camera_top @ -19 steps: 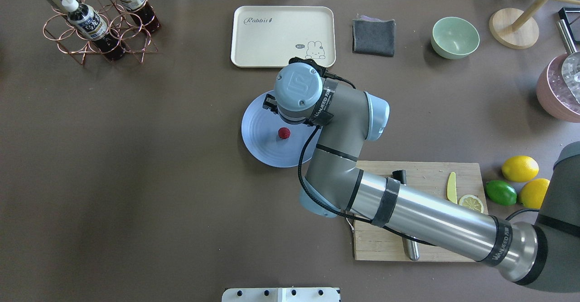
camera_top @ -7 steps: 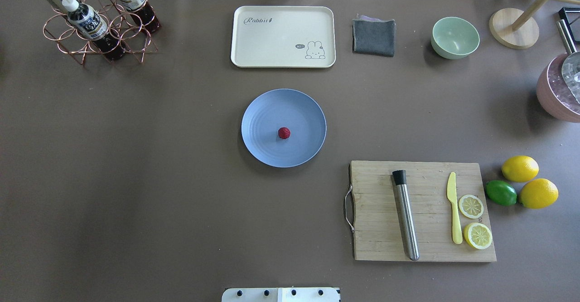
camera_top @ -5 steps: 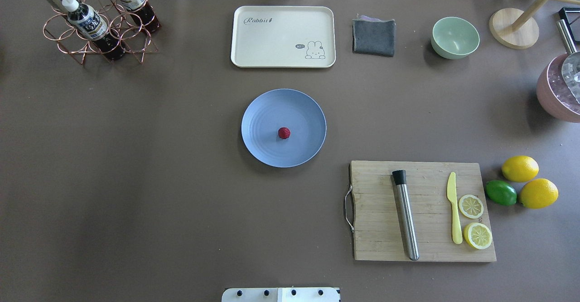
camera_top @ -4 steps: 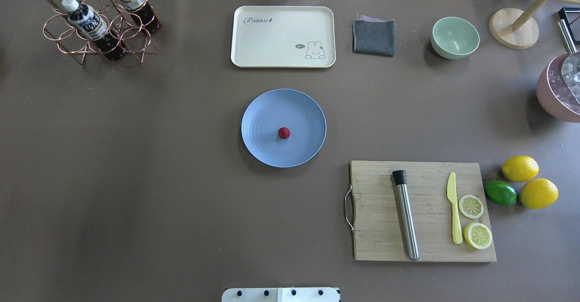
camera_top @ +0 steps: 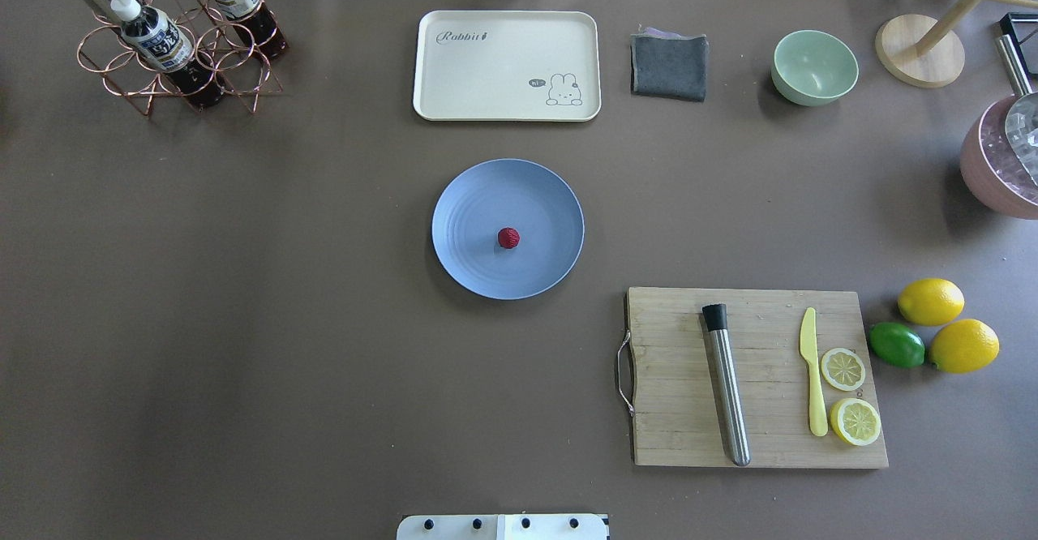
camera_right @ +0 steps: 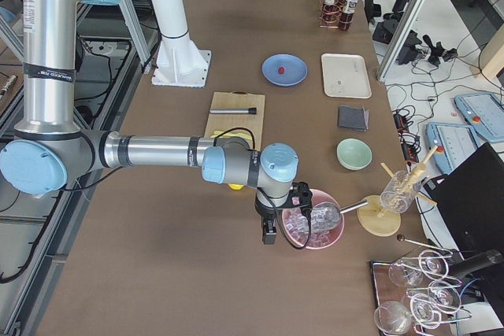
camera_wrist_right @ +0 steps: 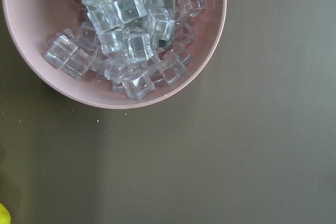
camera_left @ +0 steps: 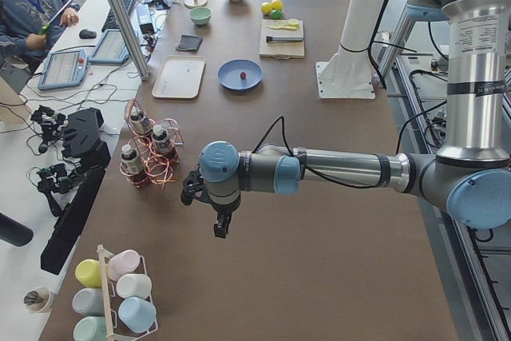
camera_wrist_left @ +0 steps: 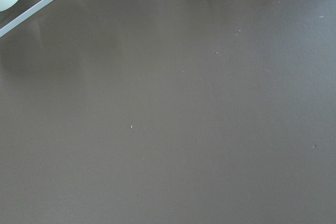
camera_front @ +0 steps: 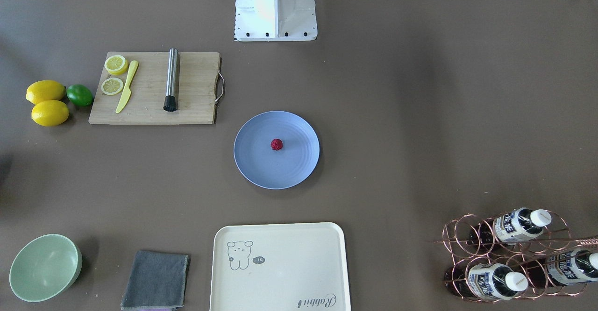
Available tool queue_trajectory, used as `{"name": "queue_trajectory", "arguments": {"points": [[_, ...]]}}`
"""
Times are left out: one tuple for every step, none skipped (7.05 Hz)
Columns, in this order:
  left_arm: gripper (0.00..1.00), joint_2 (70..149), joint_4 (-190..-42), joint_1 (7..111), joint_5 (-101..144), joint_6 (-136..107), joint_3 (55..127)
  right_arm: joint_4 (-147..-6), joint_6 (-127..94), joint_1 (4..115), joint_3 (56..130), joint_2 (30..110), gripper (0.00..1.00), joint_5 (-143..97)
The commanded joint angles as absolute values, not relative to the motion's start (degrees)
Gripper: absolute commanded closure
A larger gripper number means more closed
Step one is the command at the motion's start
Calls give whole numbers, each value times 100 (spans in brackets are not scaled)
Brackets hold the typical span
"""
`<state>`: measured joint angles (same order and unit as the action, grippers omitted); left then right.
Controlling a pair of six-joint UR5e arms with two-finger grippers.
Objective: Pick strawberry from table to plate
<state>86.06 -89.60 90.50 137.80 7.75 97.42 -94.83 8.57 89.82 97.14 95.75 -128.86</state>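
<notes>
The small dark-red strawberry (camera_top: pixel 508 237) (camera_front: pixel 276 144) rests near the middle of the pale blue plate (camera_top: pixel 470 207) (camera_front: pixel 259 164) on the brown table (camera_top: pixel 284 321). No arm shows in the overhead or front views. In the exterior left view my left gripper (camera_left: pixel 219 229) hangs over the near end of the table beside the bottle rack, far from the plate (camera_left: pixel 231 81). In the exterior right view my right gripper (camera_right: pixel 268 234) hovers beside a pink bowl of ice cubes (camera_right: pixel 315 226) (camera_wrist_right: pixel 110 40). Whether either gripper is open or shut, I cannot tell.
A wooden cutting board (camera_top: pixel 681 410) carries a steel muddler, a yellow knife and lemon slices, with two lemons and a lime (camera_top: pixel 896 345) beside it. A cream tray (camera_top: pixel 503 62), grey cloth (camera_top: pixel 669 66), mint bowl (camera_top: pixel 813 66) and copper bottle rack (camera_top: pixel 170 45) line the far edge.
The right arm, which stood over the plate 2.7 s ago, has pulled out of the overhead view. The strawberry has stayed in place on the plate.
</notes>
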Motion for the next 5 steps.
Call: {"name": "queue_trajectory", "arguments": {"points": [[0, 8613, -8956, 9053, 13781, 765, 9729, -9483, 861, 8982, 9729, 9571, 0, -12894], [0, 8605, -8956, 9053, 13781, 765, 9729, -9483, 861, 8982, 9729, 9571, 0, -12894], [0, 8604, -8956, 9053, 13781, 765, 9747, -9483, 870, 8982, 9756, 9571, 0, -12937], [0, 8604, -8956, 9053, 13781, 765, 9747, -9483, 870, 8982, 9747, 9580, 0, -12990], [0, 8604, -8956, 9053, 13781, 765, 9747, -9483, 879, 8982, 9747, 9571, 0, -12999]]}}
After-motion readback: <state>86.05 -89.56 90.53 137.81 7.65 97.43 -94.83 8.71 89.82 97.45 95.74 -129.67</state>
